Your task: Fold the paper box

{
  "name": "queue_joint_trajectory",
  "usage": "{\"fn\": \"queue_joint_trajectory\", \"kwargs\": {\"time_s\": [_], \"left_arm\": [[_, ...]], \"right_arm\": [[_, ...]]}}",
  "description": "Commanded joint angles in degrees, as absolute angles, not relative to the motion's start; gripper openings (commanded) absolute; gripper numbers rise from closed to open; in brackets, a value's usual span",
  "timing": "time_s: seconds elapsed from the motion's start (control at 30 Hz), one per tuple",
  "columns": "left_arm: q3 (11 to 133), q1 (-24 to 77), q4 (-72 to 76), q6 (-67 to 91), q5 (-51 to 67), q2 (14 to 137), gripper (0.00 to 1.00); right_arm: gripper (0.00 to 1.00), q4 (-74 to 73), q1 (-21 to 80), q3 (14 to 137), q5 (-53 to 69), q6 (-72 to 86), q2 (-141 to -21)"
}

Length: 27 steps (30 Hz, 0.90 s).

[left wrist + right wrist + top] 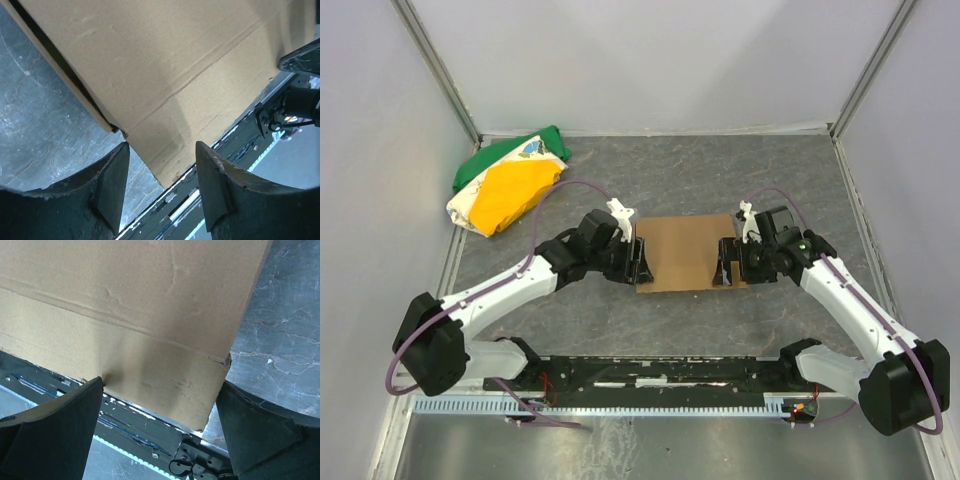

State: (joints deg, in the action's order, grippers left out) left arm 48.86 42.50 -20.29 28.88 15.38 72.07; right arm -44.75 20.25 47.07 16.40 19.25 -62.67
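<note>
Box [685, 252] between left claw [638, 260], right claw [725, 266].

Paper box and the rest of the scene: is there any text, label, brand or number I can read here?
No text can be read in any view.
Paper box: plain brown cardboard with creases only, no print or label.
Cloth bundle: small marks on the white part, too small to tell whether they are lettering.

Green, yellow and white cloth bundle [510, 182], crumpled, at far left of grey stone-patterned tabletop [720, 170], just beside left wall [380, 150].
</note>
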Motion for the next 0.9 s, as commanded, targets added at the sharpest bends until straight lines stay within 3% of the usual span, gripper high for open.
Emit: {"fn": "queue_joint_trajectory", "kwargs": {"time_s": [0.0,0.87], "left_arm": [[51.6,42.6,-23.5,25.6,19.5,73.9,0.61],[54.5,42.8,-31.3,22.9,20.9,76.6,0.52]], "right_arm": [[1.0,-45.9,20.6,49.3,16.3,19.1,-60.6],[0.94,-49.7,21.4,50.5,16.0,18.5,-60.9]]}}
